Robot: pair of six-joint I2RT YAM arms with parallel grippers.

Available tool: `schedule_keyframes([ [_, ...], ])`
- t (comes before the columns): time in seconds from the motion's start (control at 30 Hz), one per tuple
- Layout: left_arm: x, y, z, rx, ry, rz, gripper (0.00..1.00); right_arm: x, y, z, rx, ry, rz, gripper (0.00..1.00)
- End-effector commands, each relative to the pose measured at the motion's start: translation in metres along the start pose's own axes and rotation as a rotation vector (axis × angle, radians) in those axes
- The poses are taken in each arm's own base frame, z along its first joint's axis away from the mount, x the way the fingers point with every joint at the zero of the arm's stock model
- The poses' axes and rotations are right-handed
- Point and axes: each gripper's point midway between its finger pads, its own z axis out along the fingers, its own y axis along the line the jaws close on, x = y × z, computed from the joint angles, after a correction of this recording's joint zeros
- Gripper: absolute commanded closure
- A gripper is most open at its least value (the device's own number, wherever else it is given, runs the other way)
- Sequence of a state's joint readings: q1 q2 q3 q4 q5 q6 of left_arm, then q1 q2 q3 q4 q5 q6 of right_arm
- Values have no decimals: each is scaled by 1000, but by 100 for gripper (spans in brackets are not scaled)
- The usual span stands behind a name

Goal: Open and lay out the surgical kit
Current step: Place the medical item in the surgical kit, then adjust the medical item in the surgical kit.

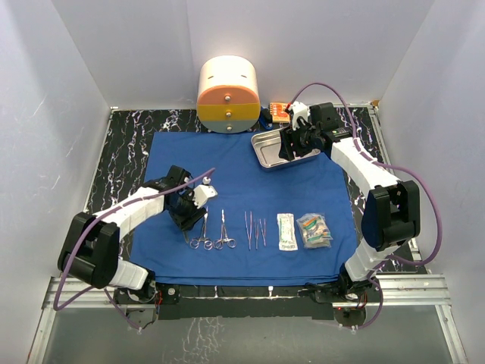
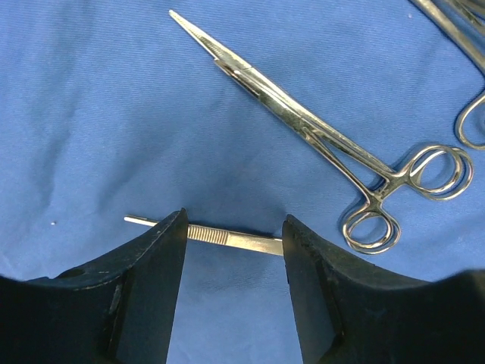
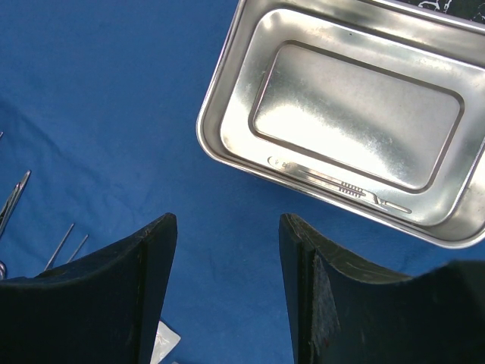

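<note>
Left gripper [image 2: 235,226] sits low over the near left of the blue cloth [image 1: 242,182]. Jaws apart, nothing clamped. A thin ribbed handle [image 2: 235,240] lies flat on the cloth across the gap. It runs behind both fingertips and one end pokes out past a finger. Can't tell if the pads touch it.

Just beside it are ringed forceps [image 2: 326,140], tips pointing far, and a second ringed tool [image 2: 470,114] partly cut off at the edge of the wrist view.

From above, the row continues rightward along the near part of the cloth:
- tweezers [image 1: 248,230]
- more thin tools [image 1: 260,232]
- a long clear packet [image 1: 286,231]
- a wider packet [image 1: 314,230]

All lie apart from each other and short of the cloth's near edge.

Right gripper [image 3: 227,220] hangs over the cloth at the near rim of the steel tray [image 3: 227,114]. Fingers spread, empty. The tray sits at the cloth's far right corner, with its far rim about at the cloth's far edge. One scalpel [image 3: 341,186] lies inside, against the near wall.

The middle and far left of the cloth are bare, with open room between the tray and the row.

The black marble table [image 1: 121,159] shows as strips left, right and far of the cloth. A round cream-and-orange container [image 1: 227,95] stands just past the far edge. A small orange box [image 1: 278,111] sits to its right, near the tray. White walls [image 1: 61,91] close in the left, right and far sides.
</note>
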State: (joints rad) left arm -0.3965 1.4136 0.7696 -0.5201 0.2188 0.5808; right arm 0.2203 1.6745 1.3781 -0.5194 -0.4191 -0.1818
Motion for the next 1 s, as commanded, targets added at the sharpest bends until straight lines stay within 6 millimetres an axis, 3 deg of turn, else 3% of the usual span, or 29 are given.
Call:
schedule_keyframes([
  [0.0, -2, -4, -3, -5, -19, 90, 48, -21, -1, -9, 4, -68, -33, 45],
  [0.33, 20, -15, 0, 38, 54, 140, 47, -21, 0, -10, 3, -72, -36, 45],
  [0.73, 31, -25, -13, 68, 52, 264, 49, -21, 1, -11, -3, -75, -37, 45],
  [0.83, 25, -25, -13, 72, 23, 289, 49, -21, 1, -10, -4, -74, -36, 45],
  [0.97, 2, -23, -20, 62, -52, 253, 48, -20, 1, -11, -1, -73, -36, 45],
])
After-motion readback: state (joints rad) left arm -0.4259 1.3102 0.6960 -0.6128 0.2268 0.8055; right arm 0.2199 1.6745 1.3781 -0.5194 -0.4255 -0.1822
